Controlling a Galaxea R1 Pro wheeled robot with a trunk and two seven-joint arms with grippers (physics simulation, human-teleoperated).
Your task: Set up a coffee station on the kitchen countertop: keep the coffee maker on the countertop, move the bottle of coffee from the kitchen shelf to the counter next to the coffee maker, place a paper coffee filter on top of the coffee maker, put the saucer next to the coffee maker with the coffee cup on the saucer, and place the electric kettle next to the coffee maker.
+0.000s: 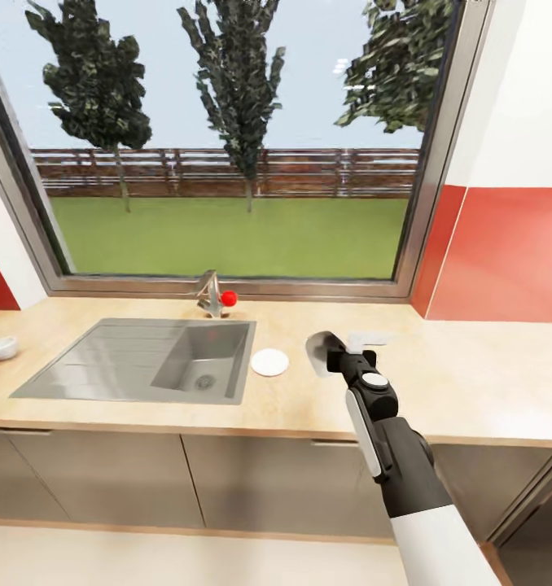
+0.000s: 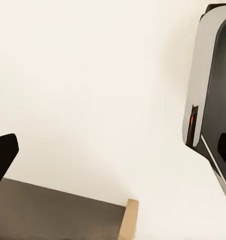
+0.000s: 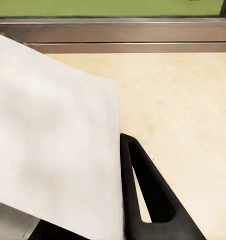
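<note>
My right gripper [image 1: 335,355] hovers over the beige countertop [image 1: 471,382] to the right of the sink, shut on a white paper coffee filter [image 1: 319,352]. In the right wrist view the filter [image 3: 53,135] spreads as a wide flat sheet, and one black finger [image 3: 143,195] lies along its edge while the other is hidden behind it. A small white saucer [image 1: 269,362] rests on the counter just left of the filter, beside the sink. A white coffee cup [image 1: 1,347] stands at the counter's far left. My left gripper [image 2: 113,150] is open, held low beside a cream surface.
A steel sink [image 1: 138,358] with a faucet and red knob [image 1: 228,299] is set into the counter under a large window [image 1: 227,138]. A red wall panel [image 1: 504,252] rises at the right. Grey cabinet fronts [image 1: 227,480] run below the counter edge.
</note>
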